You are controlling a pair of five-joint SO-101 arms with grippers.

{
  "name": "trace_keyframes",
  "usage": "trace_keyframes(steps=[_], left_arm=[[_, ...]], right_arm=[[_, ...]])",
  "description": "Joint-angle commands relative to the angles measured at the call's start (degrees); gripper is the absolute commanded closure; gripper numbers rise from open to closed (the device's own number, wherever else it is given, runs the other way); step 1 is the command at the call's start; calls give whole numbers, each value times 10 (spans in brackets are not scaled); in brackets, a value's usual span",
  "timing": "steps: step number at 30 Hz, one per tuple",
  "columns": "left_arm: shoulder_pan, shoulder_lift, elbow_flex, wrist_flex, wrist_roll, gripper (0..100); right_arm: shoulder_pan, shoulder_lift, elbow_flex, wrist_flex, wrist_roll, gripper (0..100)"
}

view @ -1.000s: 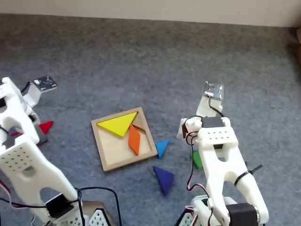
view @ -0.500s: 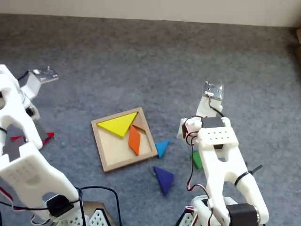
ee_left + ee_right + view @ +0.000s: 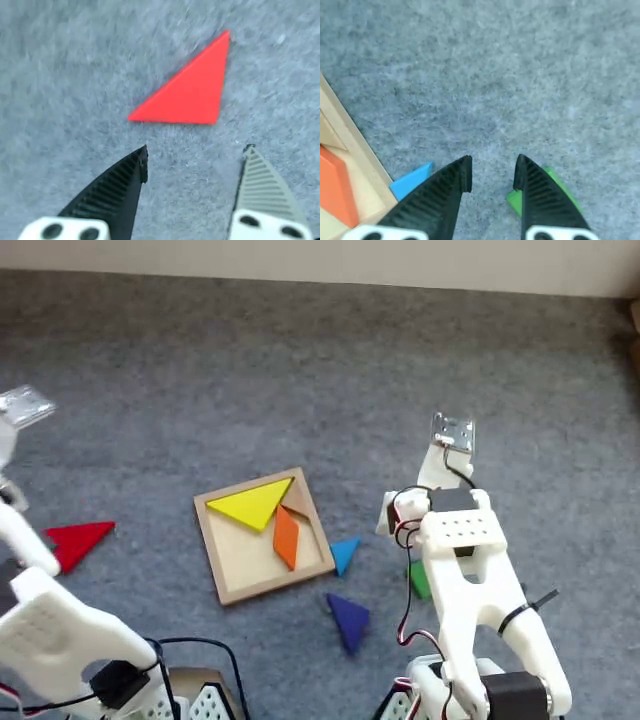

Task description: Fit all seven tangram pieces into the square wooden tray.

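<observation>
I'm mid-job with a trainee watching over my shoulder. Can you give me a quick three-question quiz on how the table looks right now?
1. True or false: the red triangle already lies inside the wooden tray.
2. How many pieces lie in the tray? A) two B) four C) seven
3. Fill in: the left gripper hangs open over the ___ triangle.

Key
1. False. It lies on the carpet, apart from the tray.
2. A. They are the yellow triangle and the orange parallelogram.
3. red
</observation>
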Motion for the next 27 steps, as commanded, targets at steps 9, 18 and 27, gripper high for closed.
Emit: trace_keyframes(steps=[9,18,27], left_arm=[[-29,161,-4,-9,-2,818],[73,187,5,-1,119,825],[182,172,29,2,210,826]], right_arm=[[7,-28,-2,-7,-3,850],[7,-28,-1,-7,-3,850],[7,-28,0,-7,-2,850]])
